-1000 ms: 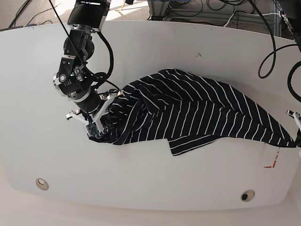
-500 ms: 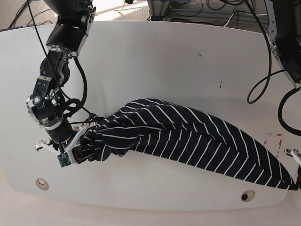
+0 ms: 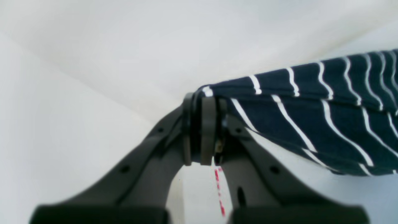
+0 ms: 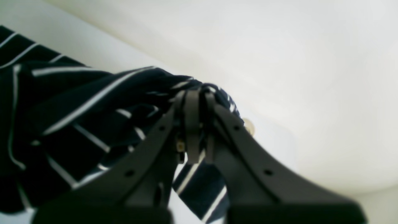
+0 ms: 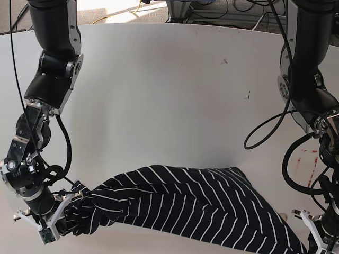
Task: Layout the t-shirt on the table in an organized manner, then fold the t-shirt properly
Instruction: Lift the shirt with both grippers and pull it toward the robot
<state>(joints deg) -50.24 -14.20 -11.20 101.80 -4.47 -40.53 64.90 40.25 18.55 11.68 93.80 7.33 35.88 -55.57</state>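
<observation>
Striped t-shirt (image 5: 190, 203) unlabelled, held above table (image 5: 169, 95).

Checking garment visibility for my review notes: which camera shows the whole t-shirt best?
The base view: the t-shirt stretches above the table between both arms. The left wrist view shows only one pinched striped edge; the right wrist view shows only a blurred bunch.

You're looking at the dark navy cloth t-shirt with thin white stripes (image 5: 196, 203) strung in a band above the near part of the large smooth white table (image 5: 169, 95). At near left your right gripper (image 5: 59, 211) is clamped on its bunched end. At near right, by the small red-outlined mark (image 5: 306, 159), your left gripper (image 5: 313, 233) meets the other end at the frame's edge.
</observation>
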